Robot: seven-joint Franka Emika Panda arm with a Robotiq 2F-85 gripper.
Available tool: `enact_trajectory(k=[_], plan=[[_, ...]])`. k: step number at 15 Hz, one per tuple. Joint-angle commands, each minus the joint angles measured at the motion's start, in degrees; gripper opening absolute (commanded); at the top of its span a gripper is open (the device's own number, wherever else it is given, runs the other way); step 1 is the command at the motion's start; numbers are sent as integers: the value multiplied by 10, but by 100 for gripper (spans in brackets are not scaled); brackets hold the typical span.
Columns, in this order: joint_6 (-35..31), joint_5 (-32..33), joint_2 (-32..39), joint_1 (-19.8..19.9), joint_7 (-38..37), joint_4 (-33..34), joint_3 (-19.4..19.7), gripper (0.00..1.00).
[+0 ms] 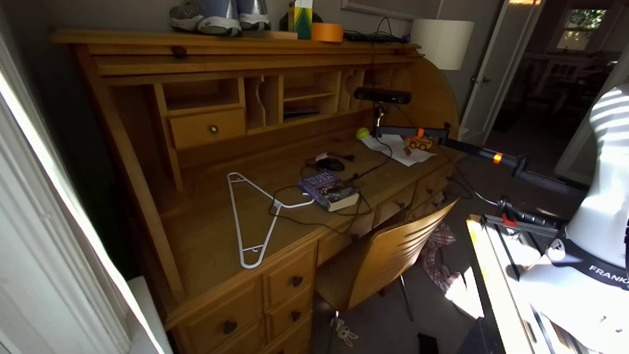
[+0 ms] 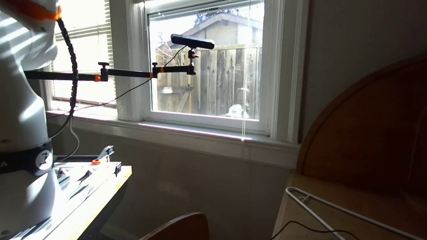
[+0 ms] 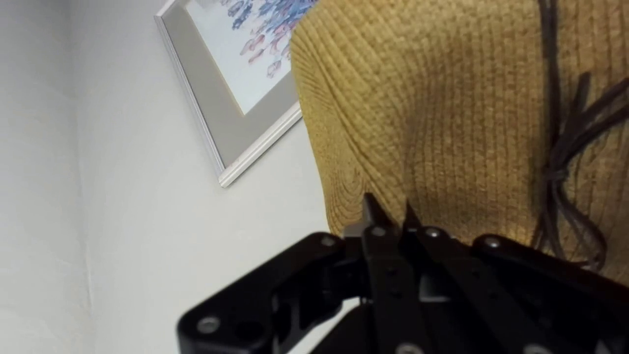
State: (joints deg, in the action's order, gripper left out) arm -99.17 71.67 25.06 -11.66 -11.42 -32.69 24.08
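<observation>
End effector (image 3: 389, 209): pinching knit cloth (image 3: 467, 123) | ribbed, mustard, creased | dark cord (image 3: 557, 174): thin, knotted

A mustard-coloured, ribbed knit cloth (image 3: 471, 123) with dark brown cord (image 3: 557, 174) contrasts with the black gripper (image 3: 389, 209) and a pink-and-blue floral picture (image 3: 245, 73); the honey-brown desk (image 1: 196, 236) carries a white hanger (image 1: 278, 204) and a partly purple book (image 1: 324, 187); atop the desk stands a yellow-and-green box (image 1: 301, 18).

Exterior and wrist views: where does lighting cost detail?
In both exterior views, sunlight bleaches the robot's table while the desk sits in shade; in an exterior view, the window blinds are nearly blown out; in the wrist view, the gripper looks dark, though the knit cloth shows its ribs.
</observation>
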Motion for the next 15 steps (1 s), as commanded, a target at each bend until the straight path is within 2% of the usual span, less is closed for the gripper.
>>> enact_trajectory(k=[1,7,15], plan=[[-44,-6,22,35,-2,34,2,2],[-144,-24,34,88,28,40,-9,2],[-243,-119,22,147,139,36,-52,2]])
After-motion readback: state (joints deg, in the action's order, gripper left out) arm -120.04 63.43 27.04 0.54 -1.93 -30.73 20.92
